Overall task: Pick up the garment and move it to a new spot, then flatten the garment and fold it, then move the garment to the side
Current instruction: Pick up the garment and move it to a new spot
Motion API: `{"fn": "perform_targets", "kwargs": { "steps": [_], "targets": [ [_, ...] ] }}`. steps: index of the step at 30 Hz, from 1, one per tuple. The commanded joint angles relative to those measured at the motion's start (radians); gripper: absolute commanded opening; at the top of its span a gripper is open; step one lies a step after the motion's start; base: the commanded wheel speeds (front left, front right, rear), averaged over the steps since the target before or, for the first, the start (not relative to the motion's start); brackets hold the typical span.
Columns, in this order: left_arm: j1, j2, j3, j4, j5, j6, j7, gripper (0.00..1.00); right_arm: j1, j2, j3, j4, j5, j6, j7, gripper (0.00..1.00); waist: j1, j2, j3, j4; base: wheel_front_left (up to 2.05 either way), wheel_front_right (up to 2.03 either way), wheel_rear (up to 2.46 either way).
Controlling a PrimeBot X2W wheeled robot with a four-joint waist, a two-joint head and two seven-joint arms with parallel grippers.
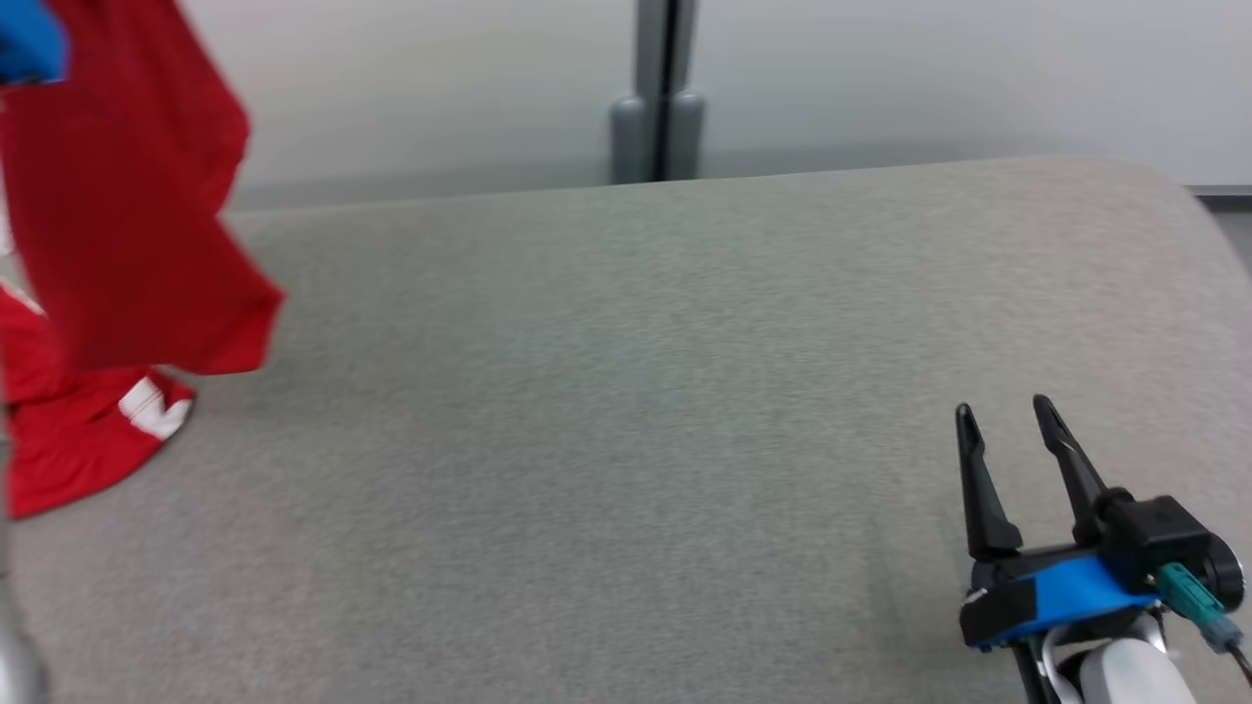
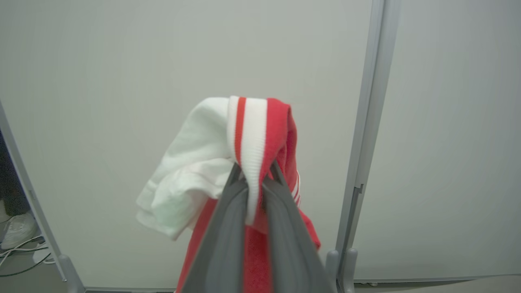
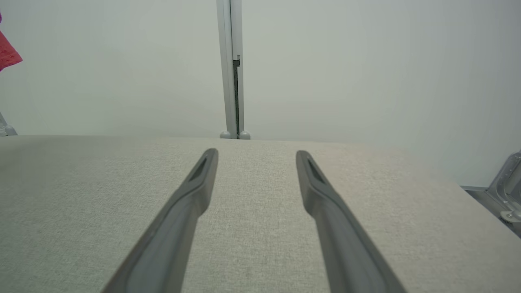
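The garment (image 1: 127, 215) is red with white parts and hangs at the far left of the head view, its lower end still resting on the grey cloth surface (image 1: 626, 411). In the left wrist view my left gripper (image 2: 253, 173) is shut on a red-and-white striped band of the garment (image 2: 248, 134), with a white fold bunched to its left. Low at the right, my right gripper (image 1: 1003, 411) stands open above the surface with nothing between its fingers; the right wrist view shows the same open gripper (image 3: 255, 156) over bare cloth. A red scrap of the garment (image 3: 7, 55) shows at that view's left edge.
A pale partition wall with a grey post (image 1: 657, 98) stands behind the surface's far edge. Cables and a white shoe (image 2: 16, 232) lie on the floor at the left of the left wrist view. A metal frame (image 3: 506, 191) sits off the surface's right end.
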Motion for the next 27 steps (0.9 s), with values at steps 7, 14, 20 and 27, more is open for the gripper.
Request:
{"fn": "perform_targets", "kwargs": {
  "steps": [7,14,20,27],
  "targets": [
    [-0.026,-0.187,-0.073,-0.055,-0.076,-0.016,-0.038,0.0,0.055,-0.005,-0.07,-0.019,0.023,0.0,-0.004,1.0,0.0003,0.0002,-0.03,-0.118,0.0,0.0,0.0],
    [0.145,-0.321,-0.115,0.021,-0.13,0.003,-0.116,0.0,0.041,-0.005,-0.084,-0.048,0.044,0.0,-0.004,1.0,0.0003,0.0002,0.017,-0.153,0.0,0.0,0.0],
    [0.346,-0.339,-0.087,0.192,-0.156,0.046,-0.234,0.0,0.013,-0.004,-0.064,-0.05,0.063,0.0,-0.004,1.0,0.0003,0.0002,0.068,-0.162,0.0,0.0,0.0],
    [0.456,-0.338,-0.027,0.354,-0.18,0.074,-0.39,0.0,-0.008,-0.005,-0.062,-0.051,0.059,0.0,-0.004,1.0,0.0003,0.0002,0.108,-0.137,0.0,0.0,0.0]
  ]
}}
